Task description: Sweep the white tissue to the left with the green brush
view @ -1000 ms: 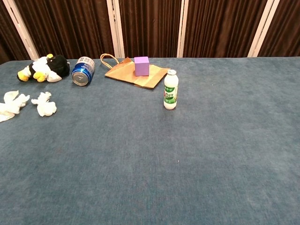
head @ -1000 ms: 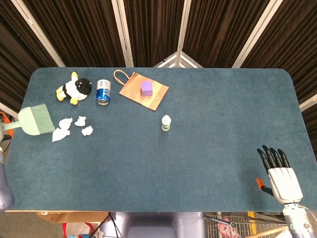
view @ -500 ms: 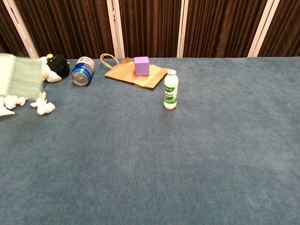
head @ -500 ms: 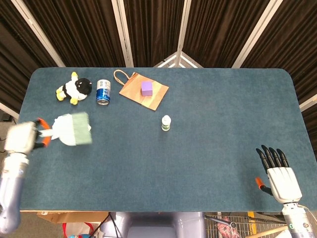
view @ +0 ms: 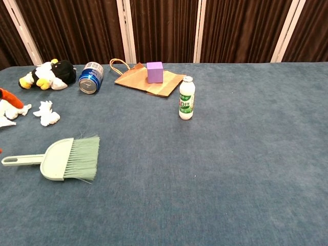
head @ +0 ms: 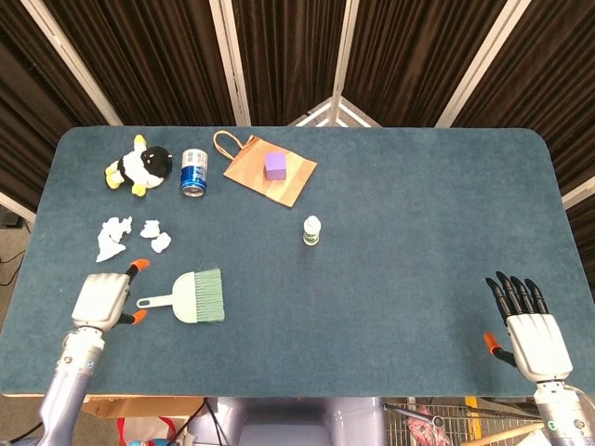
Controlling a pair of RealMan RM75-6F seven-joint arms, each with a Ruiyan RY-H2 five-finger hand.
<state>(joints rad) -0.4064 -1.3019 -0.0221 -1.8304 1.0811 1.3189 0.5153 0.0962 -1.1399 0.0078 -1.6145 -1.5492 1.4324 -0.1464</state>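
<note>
The green brush [head: 191,297] lies flat on the table [head: 390,204], bristles fanned toward my right and its thin handle pointing at my left hand [head: 102,299]. That hand sits just beside the handle's end, and from the head view I cannot tell whether its fingers actually touch the handle or are merely close. They look loosely curled, not clamped around anything, and the chest view shows the handle end lying bare, so I judge the brush is resting on the cloth and not in my grip.

The white tissue [head: 113,238] lies in a few crumpled scraps near the table's left side, a little beyond my left hand and the brush. The scraps are apart from the bristles, so nothing is being pushed at this instant. With the brush lying to the tissue's near side and bristles facing right, it would need turning or repositioning to the right of the scraps before another leftward stroke.

My right hand [head: 528,325] hangs at the near right corner, fingers straight and spread, holding nothing and well apart from the work.

Beyond the tissue lie a plush toy [head: 139,167] and a blue can [head: 193,172] on its side, both close enough that a wide sweep could clip them. A paper bag [head: 265,172] with a purple cube [head: 275,165] on it lies further right, and a small bottle [head: 311,229] stands upright near the middle, clear of the sweeping path.
</note>
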